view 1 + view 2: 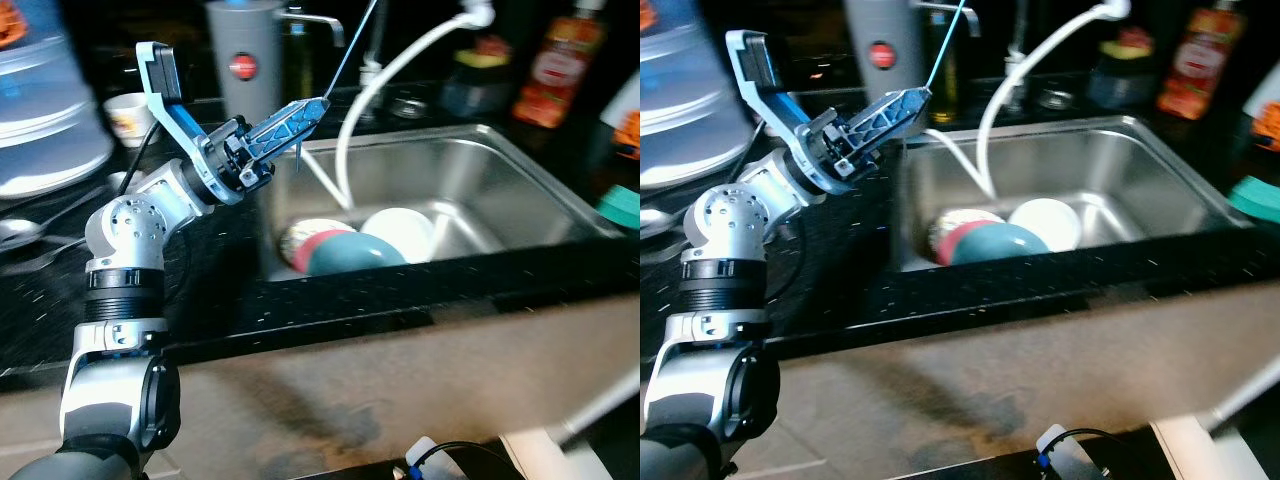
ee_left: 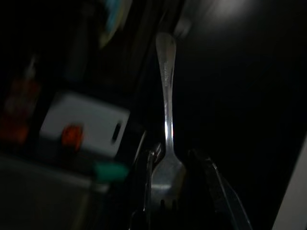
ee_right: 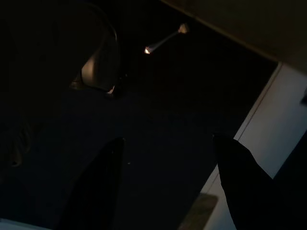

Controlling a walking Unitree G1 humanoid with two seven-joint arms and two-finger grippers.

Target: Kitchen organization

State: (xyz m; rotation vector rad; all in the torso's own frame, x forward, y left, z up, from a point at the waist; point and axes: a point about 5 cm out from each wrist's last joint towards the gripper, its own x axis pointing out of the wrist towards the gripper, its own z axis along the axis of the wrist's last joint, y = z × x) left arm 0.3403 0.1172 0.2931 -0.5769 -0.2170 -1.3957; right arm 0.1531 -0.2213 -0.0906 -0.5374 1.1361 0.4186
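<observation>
Over the sink's [image 1: 520, 150] left rim, left gripper [image 1: 318, 108] clamps a fork [image 2: 166, 143].

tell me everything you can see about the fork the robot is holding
The fork is plain shiny metal, silver in colour, with a slim handle that widens to a rounded end and faint marking near that end. The left gripper holds it by the head: the jaws are closed on the part just above the tines, so the handle sticks out past the fingertips. In the eye views it shows as a thin bright line rising up and away from the gripper, raised above the left back corner of the steel sink. Nothing else touches it.
</observation>
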